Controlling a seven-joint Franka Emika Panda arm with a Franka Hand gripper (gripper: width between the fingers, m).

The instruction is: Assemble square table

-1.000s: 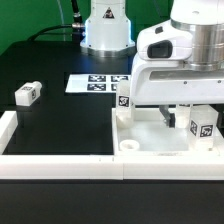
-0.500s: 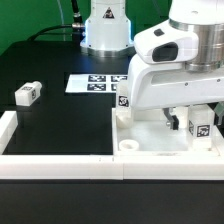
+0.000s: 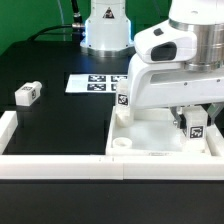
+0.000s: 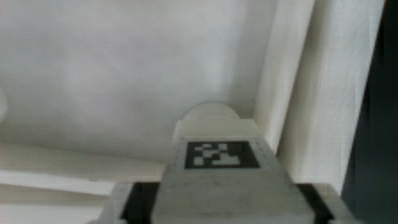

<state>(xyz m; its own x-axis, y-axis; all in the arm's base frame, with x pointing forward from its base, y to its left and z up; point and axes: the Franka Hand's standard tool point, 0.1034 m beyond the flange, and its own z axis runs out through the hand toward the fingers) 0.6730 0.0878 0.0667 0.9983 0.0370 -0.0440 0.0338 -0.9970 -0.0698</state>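
The white square tabletop (image 3: 150, 128) lies at the exterior view's right against the front rail, with a round hole (image 3: 122, 145) at its near left corner and a tagged leg standing at its far left corner. My gripper (image 3: 196, 127) is shut on a white tagged leg (image 3: 197, 122) and holds it as it stands in the top's near right corner. In the wrist view the leg (image 4: 221, 155) fills the space between my dark fingers (image 4: 150, 200), pointing at the tabletop's inner face (image 4: 125, 80) beside its raised rim (image 4: 294, 90). A third leg (image 3: 27, 94) lies on the black table at the left.
The marker board (image 3: 92, 83) lies behind the tabletop. White border rails (image 3: 60, 165) run along the front and left edge (image 3: 6, 125). The robot base (image 3: 106, 30) stands at the back. My arm's white body (image 3: 170, 60) hides much of the tabletop's far side.
My gripper has closed on the leg without moving from its place. The leg on the left has not moved.
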